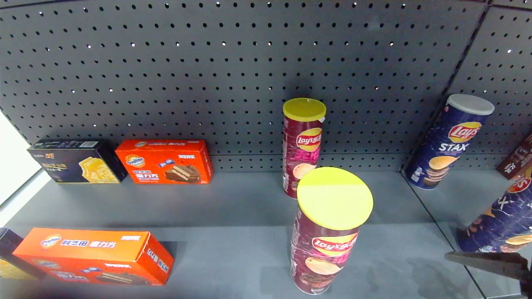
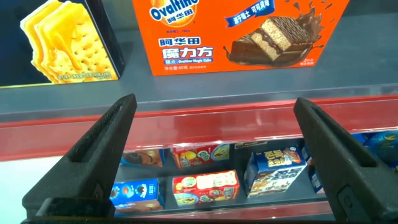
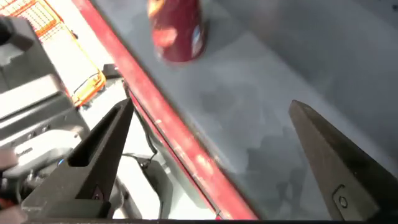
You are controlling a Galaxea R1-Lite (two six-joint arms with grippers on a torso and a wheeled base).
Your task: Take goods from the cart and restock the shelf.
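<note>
Grey metal shelf (image 1: 232, 207) with a perforated back panel (image 1: 208, 62) carries the goods. Near its middle a maroon crisp can (image 1: 328, 249) with a yellow lid stands upright towards the front. A second maroon can (image 1: 302, 145) stands upright behind it, against the back panel. On the bay to the right, a blue can (image 1: 449, 143) with a grey lid stands at the back, and another blue can (image 1: 503, 220) stands nearer the front.

To the left, a rear orange box (image 1: 164, 162) and a rear dark cracker box (image 1: 77, 161) sit side by side at the back. A front orange box (image 1: 93, 255) lies at the front, with a front dark box (image 1: 8, 253) just beside it.

The left hand (image 2: 211, 162) has its fingers spread wide, level with the shelf's red front edge (image 2: 186, 121), facing an orange box and a dark box. The right hand (image 3: 211, 162) is likewise spread, above the shelf surface near that edge, well apart from the front maroon can.
</note>
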